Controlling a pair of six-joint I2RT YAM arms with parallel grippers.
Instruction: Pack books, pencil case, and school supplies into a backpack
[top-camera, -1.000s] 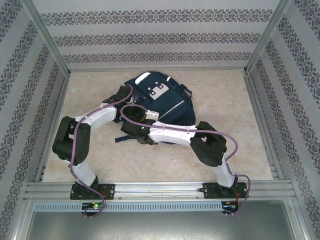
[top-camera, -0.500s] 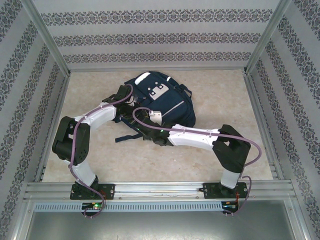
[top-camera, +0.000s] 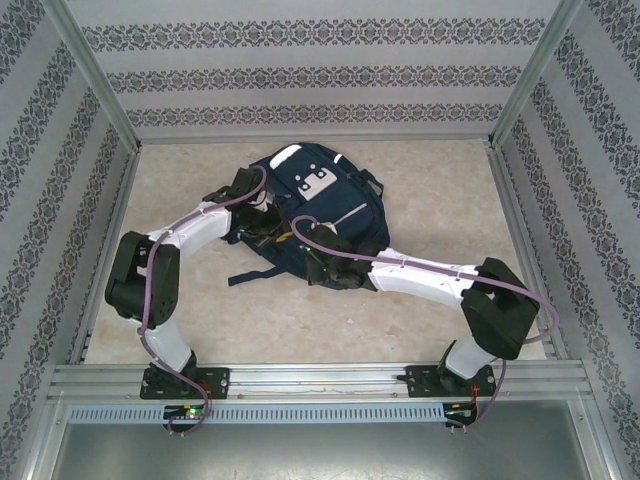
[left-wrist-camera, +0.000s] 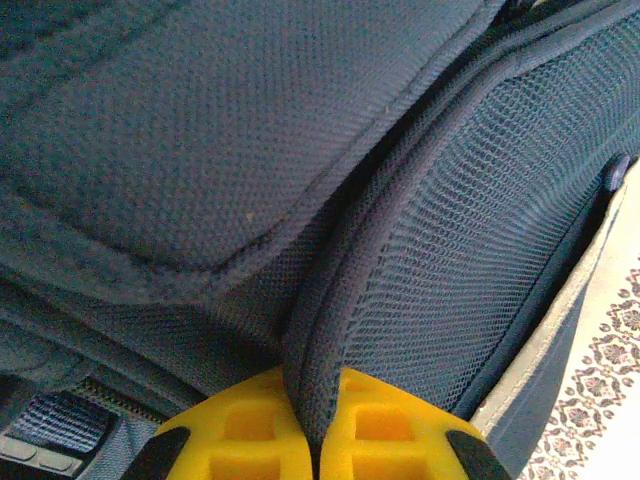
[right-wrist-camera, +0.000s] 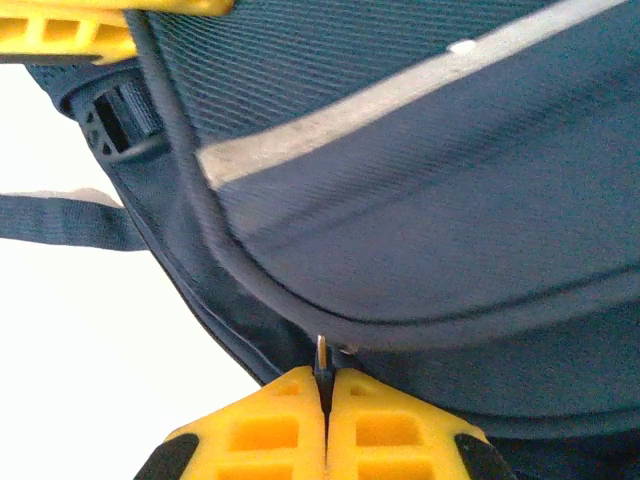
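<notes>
My left arm (top-camera: 190, 235) rises from its base at the table's near edge, elbow folded out toward the left edge, forearm reaching in to the table's middle. My left gripper (left-wrist-camera: 312, 425) is closed, its yellow fingers (left-wrist-camera: 250, 430) pinching a padded ridge of the backpack (left-wrist-camera: 200, 150). My right arm (top-camera: 425, 280) bends out toward the right edge, its long forearm stretched low and leftward to the middle. My right gripper (right-wrist-camera: 325, 405) is clamped tight, pads together on a thin metal tab (right-wrist-camera: 321, 352).
</notes>
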